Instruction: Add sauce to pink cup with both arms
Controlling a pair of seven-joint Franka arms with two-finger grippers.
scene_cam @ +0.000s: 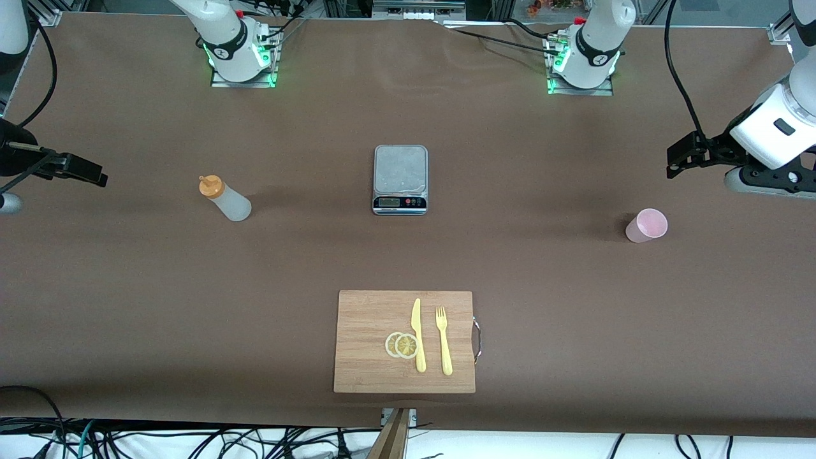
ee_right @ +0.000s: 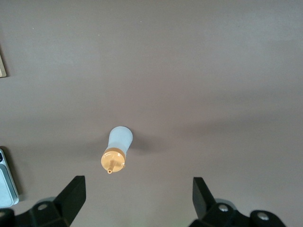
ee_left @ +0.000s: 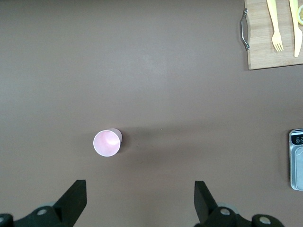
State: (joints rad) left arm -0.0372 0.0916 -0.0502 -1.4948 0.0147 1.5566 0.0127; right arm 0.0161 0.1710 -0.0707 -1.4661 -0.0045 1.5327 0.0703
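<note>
The sauce bottle [scene_cam: 224, 199], translucent with an orange nozzle cap, stands upright on the brown table toward the right arm's end. My right gripper [scene_cam: 95, 173] hovers over the table's edge beside it. In the right wrist view the right gripper [ee_right: 137, 194] is open and empty, and the bottle [ee_right: 117, 149] lies just ahead of its fingers [ee_right: 73, 194]. The pink cup [scene_cam: 646, 225] stands upright toward the left arm's end. My left gripper [scene_cam: 679, 159] hangs over the table beside it, open and empty [ee_left: 140, 196], with the cup [ee_left: 107, 143] apart from its fingers [ee_left: 75, 196].
A grey kitchen scale [scene_cam: 400, 180] sits mid-table between bottle and cup. Nearer the front camera lies a wooden cutting board [scene_cam: 363, 319] carrying a yellow knife [scene_cam: 417, 335], a yellow fork [scene_cam: 444, 341] and two lemon slices [scene_cam: 401, 345]. Cables hang at the table's ends.
</note>
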